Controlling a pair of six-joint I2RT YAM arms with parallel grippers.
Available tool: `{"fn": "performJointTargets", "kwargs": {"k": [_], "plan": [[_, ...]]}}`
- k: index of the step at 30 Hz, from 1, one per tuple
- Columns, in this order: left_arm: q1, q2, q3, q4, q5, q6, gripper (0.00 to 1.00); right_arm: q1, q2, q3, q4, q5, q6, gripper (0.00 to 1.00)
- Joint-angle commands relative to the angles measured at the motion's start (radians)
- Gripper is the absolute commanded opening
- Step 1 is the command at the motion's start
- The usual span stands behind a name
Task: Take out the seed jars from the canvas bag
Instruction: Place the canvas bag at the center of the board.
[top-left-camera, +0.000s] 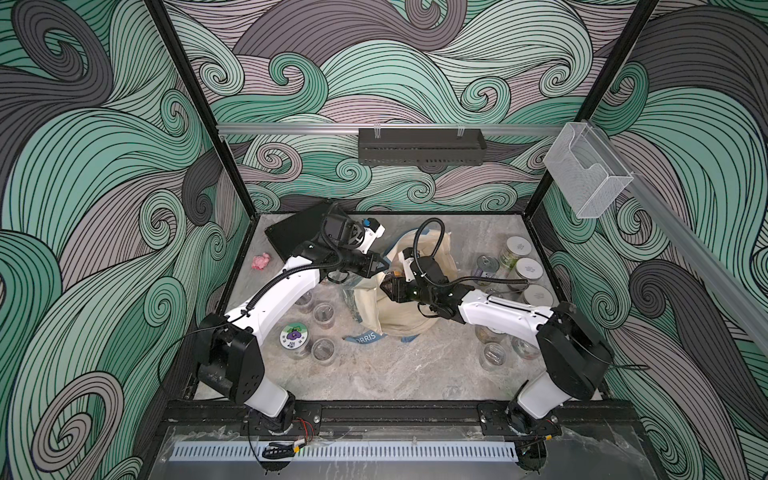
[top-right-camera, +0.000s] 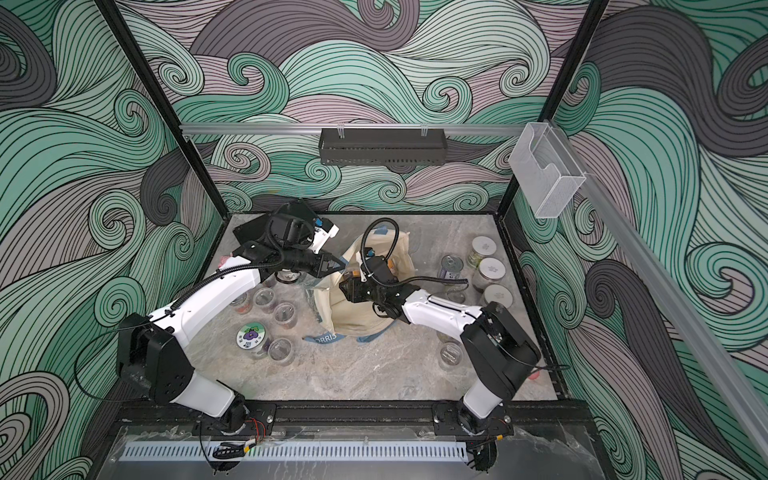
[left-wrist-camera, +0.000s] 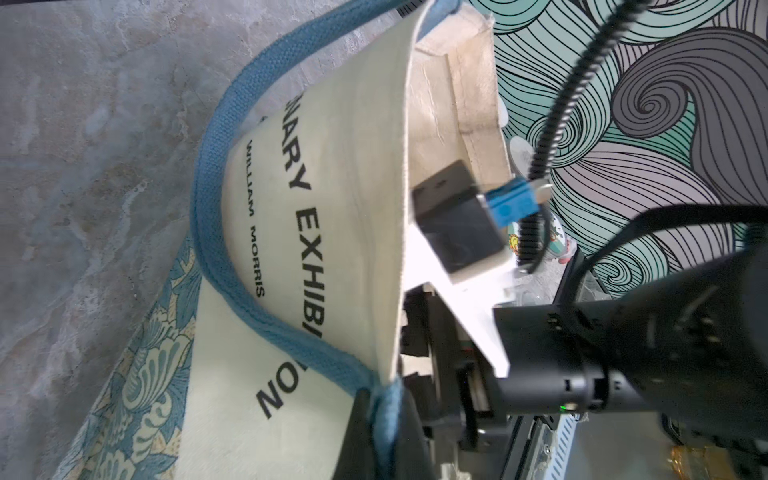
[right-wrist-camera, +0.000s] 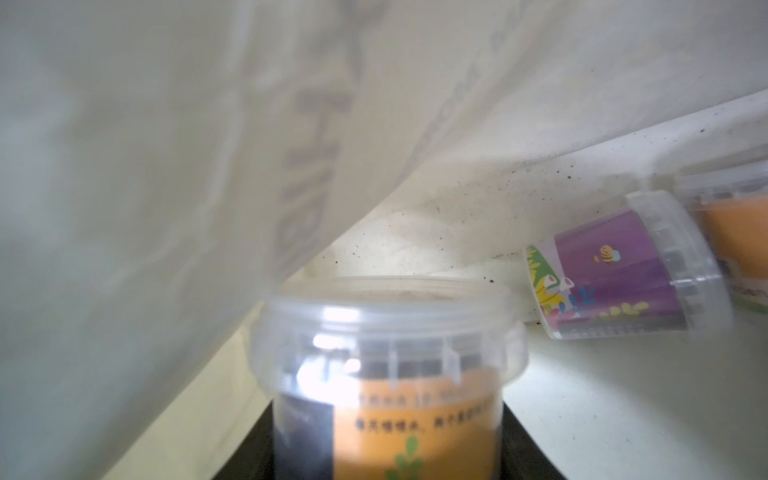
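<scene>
Orange-labelled seed jar (right-wrist-camera: 386, 332), lower centre, pinched by right claw (right-wrist-camera: 386, 453); withdraw straight, left claw (top-left-camera: 381, 264) pinching canvas bag (left-wrist-camera: 332, 187).

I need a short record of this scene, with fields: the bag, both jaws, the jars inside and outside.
bag: cream tote, standing on the table, mouth held open
left jaws: shut on the bag's rim
right jaws: inside the bag, shut on an orange-label jar
also inside: purple-label jar, on its side
outside: jars on both sides of the bag
</scene>
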Motion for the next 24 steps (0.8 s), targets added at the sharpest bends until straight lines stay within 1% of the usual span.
{"fn": "performJointTargets", "kwargs": {"k": [1,7,8,12,13,14,15,16,17,18,20,22,23,24], "plan": [[0.02,0.009,0.048,0.006,-0.04,-0.017,0.0,0.005,-0.071,-0.03,-0.041,0.04,-0.027,0.48],[0.077,0.027,0.109,-0.002,-0.129,-0.08,0.01,0.001,-0.216,-0.078,-0.096,0.077,-0.041,0.48],[0.087,0.038,0.129,-0.018,-0.137,-0.084,0.02,0.001,-0.239,-0.081,-0.103,0.079,-0.045,0.48],[0.132,0.124,0.235,-0.102,-0.188,-0.103,0.18,-0.002,-0.323,-0.079,-0.135,0.081,-0.059,0.48],[0.146,0.152,0.265,-0.121,-0.19,-0.112,0.22,-0.002,-0.341,-0.076,-0.142,0.077,-0.062,0.48],[0.159,0.176,0.294,-0.139,-0.19,-0.124,0.3,-0.002,-0.359,-0.075,-0.151,0.076,-0.068,0.48],[0.17,0.198,0.323,-0.157,-0.182,-0.131,0.4,-0.002,-0.374,-0.073,-0.157,0.073,-0.072,0.48],[0.182,0.217,0.356,-0.179,-0.15,-0.142,0.51,-0.004,-0.392,-0.07,-0.165,0.069,-0.077,0.48],[0.191,0.231,0.391,-0.21,-0.119,-0.157,0.6,-0.004,-0.407,-0.07,-0.172,0.063,-0.085,0.48],[0.193,0.236,0.421,-0.237,-0.096,-0.16,0.66,-0.005,-0.421,-0.069,-0.178,0.058,-0.092,0.48],[0.192,0.223,0.465,-0.291,-0.05,-0.171,0.79,-0.008,-0.443,-0.065,-0.199,0.034,-0.11,0.48],[0.19,0.174,0.454,-0.281,-0.013,-0.197,0.9,-0.011,-0.461,-0.06,-0.222,0.008,-0.129,0.48],[0.188,0.138,0.436,-0.268,-0.006,-0.213,0.97,-0.011,-0.471,-0.057,-0.233,-0.006,-0.141,0.48],[0.186,0.102,0.415,-0.252,-0.004,-0.225,0.98,-0.011,-0.48,-0.058,-0.239,-0.02,-0.152,0.48]]}}
